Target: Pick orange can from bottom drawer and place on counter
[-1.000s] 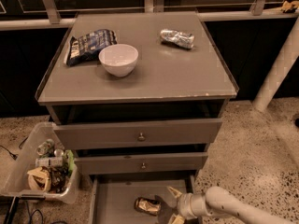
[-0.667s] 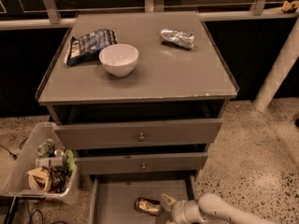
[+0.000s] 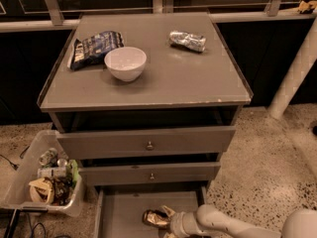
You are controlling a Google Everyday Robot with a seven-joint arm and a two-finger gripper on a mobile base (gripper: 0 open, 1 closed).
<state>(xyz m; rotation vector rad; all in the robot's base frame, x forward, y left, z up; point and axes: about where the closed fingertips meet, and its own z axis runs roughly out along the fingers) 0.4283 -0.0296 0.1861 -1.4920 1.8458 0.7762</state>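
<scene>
Inside bottom drawer point(image 3: 124, 213) — jaws (clear overhead)

This looks like a robot test lab, not a home. There is a speckled terrazzo floor point(image 3: 277, 152) and a lone grey cabinet point(image 3: 148, 145). A metal-and-glass railing point(image 3: 49, 4) runs far beyond the jaws, and a clear bin point(image 3: 20, 182) of crumpled cans and wrappers sits to their left. The gripper point(image 3: 167, 223) sits low in the bottom drawer point(image 3: 124, 209), fingers spread.
</scene>
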